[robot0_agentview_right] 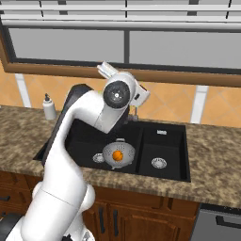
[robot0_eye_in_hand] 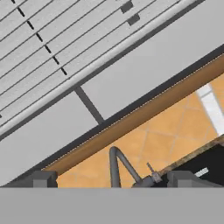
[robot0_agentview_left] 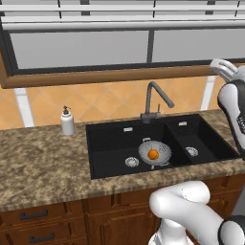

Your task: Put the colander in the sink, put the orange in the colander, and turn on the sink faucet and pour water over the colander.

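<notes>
Orange (robot0_agentview_left: 153, 154) sits in colander (robot0_agentview_left: 155, 152) in sink (robot0_agentview_left: 110, 143) mid-frame, so faucet (robot0_agentview_left: 154, 99) step's up: end effector (robot0_eye_in_hand: 111, 179), wide & empty, needs to reach lever.

The colander (robot0_agentview_left: 155, 152) sits in the sink (robot0_agentview_left: 110, 143), in its larger basin, directly before the sink faucet (robot0_agentview_left: 154, 101); the orange (robot0_agentview_left: 153, 154) rests inside the colander.

soap dispenser (robot0_agentview_left: 67, 121) on counter (robot0_agentview_left: 38, 158)
</notes>
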Robot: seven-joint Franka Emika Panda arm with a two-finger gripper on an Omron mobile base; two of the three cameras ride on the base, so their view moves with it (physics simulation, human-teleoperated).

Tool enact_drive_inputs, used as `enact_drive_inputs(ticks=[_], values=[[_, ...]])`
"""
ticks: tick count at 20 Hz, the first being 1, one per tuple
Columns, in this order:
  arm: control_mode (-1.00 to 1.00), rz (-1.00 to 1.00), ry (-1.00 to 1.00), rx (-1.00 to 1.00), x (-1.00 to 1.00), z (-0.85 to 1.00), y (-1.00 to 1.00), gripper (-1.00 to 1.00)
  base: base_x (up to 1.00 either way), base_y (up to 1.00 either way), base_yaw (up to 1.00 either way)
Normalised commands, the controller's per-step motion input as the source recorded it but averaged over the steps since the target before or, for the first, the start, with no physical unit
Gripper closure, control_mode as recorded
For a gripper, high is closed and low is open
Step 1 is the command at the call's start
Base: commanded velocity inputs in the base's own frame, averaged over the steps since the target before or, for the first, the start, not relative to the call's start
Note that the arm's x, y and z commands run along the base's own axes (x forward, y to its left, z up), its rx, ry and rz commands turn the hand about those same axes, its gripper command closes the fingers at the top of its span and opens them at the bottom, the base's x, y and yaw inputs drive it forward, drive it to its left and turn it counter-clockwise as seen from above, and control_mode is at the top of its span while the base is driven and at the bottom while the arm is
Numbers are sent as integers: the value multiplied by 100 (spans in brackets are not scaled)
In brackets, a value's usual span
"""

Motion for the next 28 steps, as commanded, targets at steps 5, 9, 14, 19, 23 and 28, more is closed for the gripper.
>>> enact_drive_inputs(ticks=[5,9,14,19,23,28], values=[[-100,18,5,-1,4,-54,-24,-100,0,0,0],[-100,16,-3,-5,0,-74,0,-100,0,0,0],[-100,14,-11,-4,8,-58,9,-100,0,0,0],[-100,15,-1,0,35,-19,0,-100,0,0,0],[-100,15,15,0,50,-8,0,-100,0,0,0],[-100,17,14,1,25,-6,0,-100,0,0,0]])
